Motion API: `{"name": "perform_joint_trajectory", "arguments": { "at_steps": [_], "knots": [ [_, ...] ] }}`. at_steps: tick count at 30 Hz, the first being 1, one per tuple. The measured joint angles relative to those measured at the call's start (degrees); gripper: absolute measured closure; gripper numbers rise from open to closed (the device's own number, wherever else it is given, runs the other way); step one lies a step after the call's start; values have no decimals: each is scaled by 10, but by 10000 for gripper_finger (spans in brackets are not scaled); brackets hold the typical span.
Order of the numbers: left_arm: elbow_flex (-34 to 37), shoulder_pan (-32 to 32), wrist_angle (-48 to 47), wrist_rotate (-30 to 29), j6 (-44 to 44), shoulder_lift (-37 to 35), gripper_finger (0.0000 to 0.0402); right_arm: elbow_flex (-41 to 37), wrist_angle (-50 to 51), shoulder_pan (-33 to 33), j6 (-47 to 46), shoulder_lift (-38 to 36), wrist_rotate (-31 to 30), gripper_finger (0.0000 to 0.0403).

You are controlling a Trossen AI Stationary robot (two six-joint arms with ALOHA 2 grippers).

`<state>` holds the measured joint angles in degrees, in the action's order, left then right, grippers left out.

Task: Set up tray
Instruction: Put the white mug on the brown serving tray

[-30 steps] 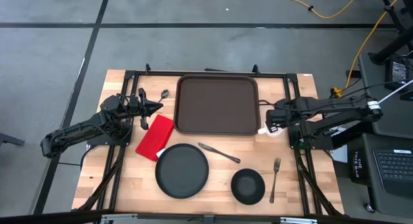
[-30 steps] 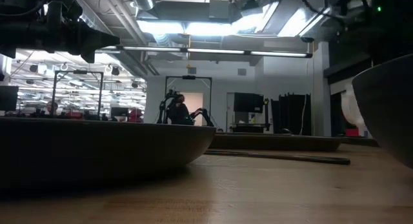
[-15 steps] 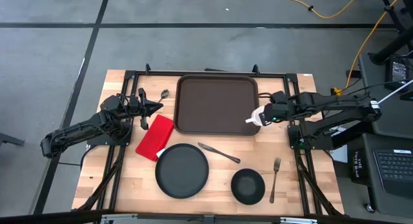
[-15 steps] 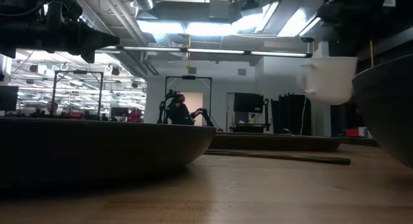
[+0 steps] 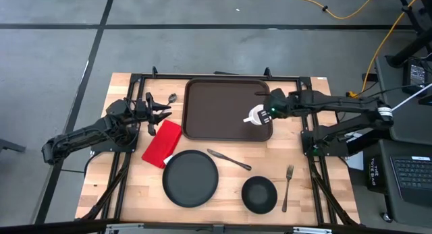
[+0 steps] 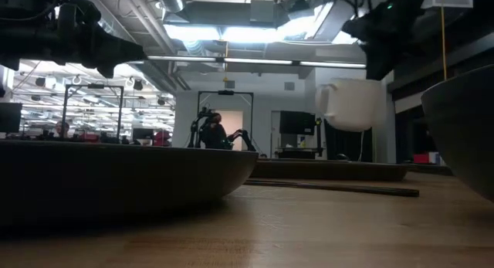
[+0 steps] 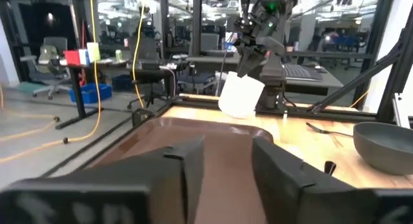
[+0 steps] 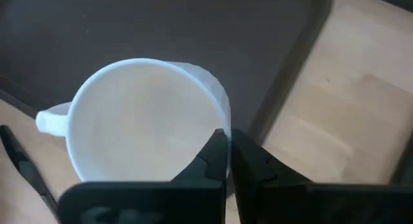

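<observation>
**Right arm is carrying a white mug in over the tray**

The wooden table is holding the tray at its far middle, lying flat and bare, in the same spot as a second ago. Nearer the front, the black plate, the red napkin, the small black bowl, the knife and the fork are all sitting where they were.

The right gripper is pinching the rim of a white mug, which is hanging clear above the tray's right edge; a second ago it was off the tray, beside the right rim. The left gripper is waiting left of the tray, its fingers now spread apart where they were together before.
</observation>
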<state>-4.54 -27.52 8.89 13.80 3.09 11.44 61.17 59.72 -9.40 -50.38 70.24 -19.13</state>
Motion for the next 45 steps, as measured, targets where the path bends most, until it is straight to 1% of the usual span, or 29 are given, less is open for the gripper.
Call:
{"name": "perform_joint_trajectory", "arguments": {
  "at_steps": [3,6,8,12,17,24,29,35,37,42,45],
  "knots": [
    [0,16,4,-36,6,28,249,0,-41,-28,32,22,22,394],
    [0,35,27,-77,-19,60,233,0,-102,-57,72,42,50,394],
    [0,48,60,-96,-44,87,227,0,-138,-77,98,56,73,394],
    [-1,73,143,-116,-76,146,224,0,-187,-113,129,76,98,394],
    [-61,90,150,-133,-106,231,224,14,-202,-137,164,91,99,394],
    [-165,95,154,-146,-170,380,224,88,-204,-149,236,120,98,394],
    [-217,95,195,-145,-193,473,224,126,-198,-157,265,140,97,394],
    [-259,95,215,-152,-196,559,224,135,-212,-157,284,156,96,394],
    [-270,95,214,-162,-212,586,224,135,-229,-157,284,158,96,394],
    [-303,105,269,-167,-255,658,223,135,-258,-156,289,159,96,394],
    [-329,114,271,-206,-281,691,223,135,-260,-156,292,159,96,394]
  ]
}}
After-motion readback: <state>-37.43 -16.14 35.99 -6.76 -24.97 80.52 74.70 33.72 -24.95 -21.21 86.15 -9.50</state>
